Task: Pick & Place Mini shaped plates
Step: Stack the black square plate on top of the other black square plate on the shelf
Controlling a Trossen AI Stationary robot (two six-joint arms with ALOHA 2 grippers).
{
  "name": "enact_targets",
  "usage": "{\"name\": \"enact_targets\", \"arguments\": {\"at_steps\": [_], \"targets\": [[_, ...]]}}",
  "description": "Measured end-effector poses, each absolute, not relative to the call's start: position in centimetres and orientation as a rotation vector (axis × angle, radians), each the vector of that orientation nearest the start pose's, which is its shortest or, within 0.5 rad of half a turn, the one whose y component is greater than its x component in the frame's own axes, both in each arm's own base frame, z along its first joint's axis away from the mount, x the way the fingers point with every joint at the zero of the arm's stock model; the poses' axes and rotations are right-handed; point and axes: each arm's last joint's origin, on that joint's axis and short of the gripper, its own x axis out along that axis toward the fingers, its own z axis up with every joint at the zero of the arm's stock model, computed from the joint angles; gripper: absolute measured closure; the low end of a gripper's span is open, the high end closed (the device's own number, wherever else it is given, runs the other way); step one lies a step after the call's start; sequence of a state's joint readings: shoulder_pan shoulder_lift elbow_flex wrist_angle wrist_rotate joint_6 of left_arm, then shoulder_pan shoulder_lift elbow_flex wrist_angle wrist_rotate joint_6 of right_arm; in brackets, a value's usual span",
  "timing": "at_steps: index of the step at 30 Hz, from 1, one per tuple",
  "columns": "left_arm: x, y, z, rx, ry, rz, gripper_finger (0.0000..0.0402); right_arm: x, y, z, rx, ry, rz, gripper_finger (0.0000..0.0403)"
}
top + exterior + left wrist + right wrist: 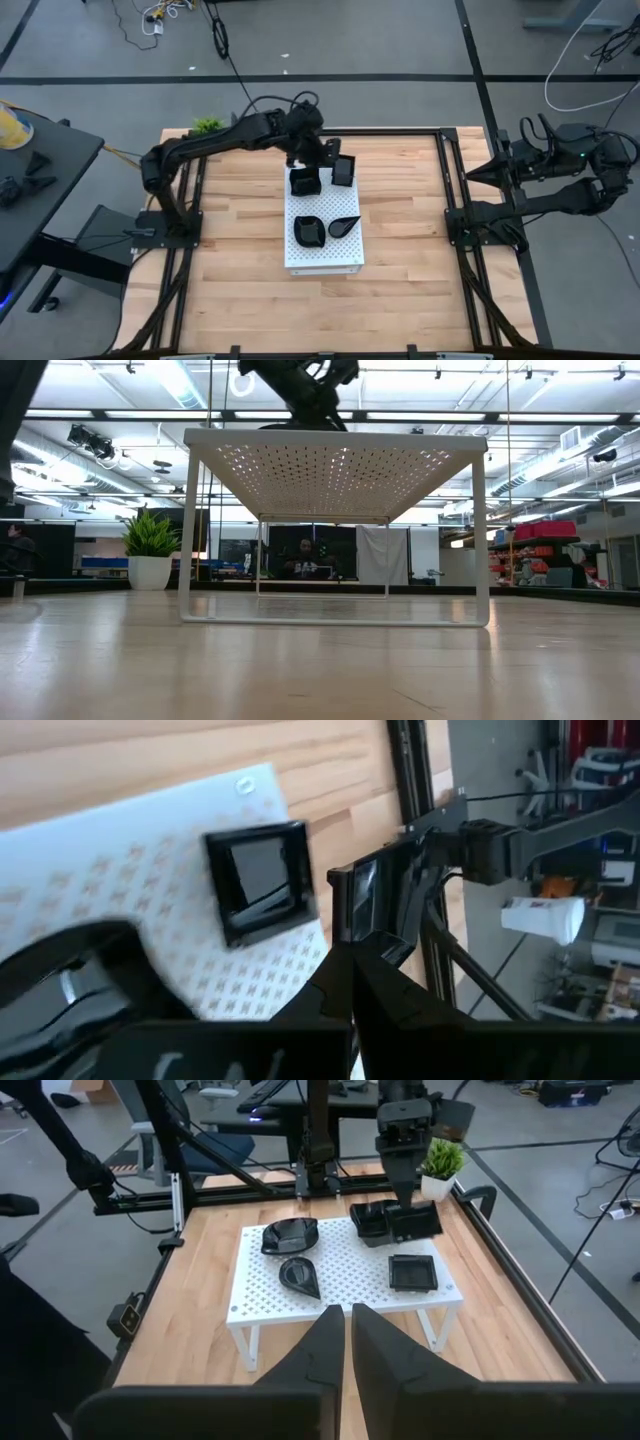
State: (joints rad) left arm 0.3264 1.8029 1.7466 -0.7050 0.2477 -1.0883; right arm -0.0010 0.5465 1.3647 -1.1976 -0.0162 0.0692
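A white perforated board [325, 255] stands on legs mid-table. Small glossy black plates lie on it: a wavy one [290, 1235], a teardrop one [300, 1275], a square one [262, 880] near the board's far right corner, and another [368, 1220] below my left gripper. My left gripper [402, 1198] hangs over the board's far part, shut on a further square plate [372, 905]. At the table's right edge my right gripper [470, 175] is raised and shut, holding nothing. My left gripper pinches the square plate's rim [356, 942] between its two fingers, seemingly only at their tips. The fingers slant down from the table's left. The plate stands tilted on edge past the fingertips, lifted clear of the board.
A small potted plant [207, 126] stands at the table's far left corner. Black frame rails [450, 200] run along the left and right sides. Bare wood lies in front of the board, and the low view shows open space under the board top [330, 470].
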Motion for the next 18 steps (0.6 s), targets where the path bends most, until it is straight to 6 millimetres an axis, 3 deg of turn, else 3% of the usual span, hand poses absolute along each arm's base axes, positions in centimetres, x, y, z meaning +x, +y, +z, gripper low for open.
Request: {"name": "enact_targets", "arguments": {"at_steps": [6,18], "targets": [[36.1,11.5,34.0,-1.312,0.604,0.476,0.0401,0.8,0.0,42.5,0.072,0.379,0.002,0.0374],[36.5,11.7,33.1,-1.278,0.578,0.337,0.0401,0.8,0.0,42.5,0.072,0.380,0.002,0.0374]]}}
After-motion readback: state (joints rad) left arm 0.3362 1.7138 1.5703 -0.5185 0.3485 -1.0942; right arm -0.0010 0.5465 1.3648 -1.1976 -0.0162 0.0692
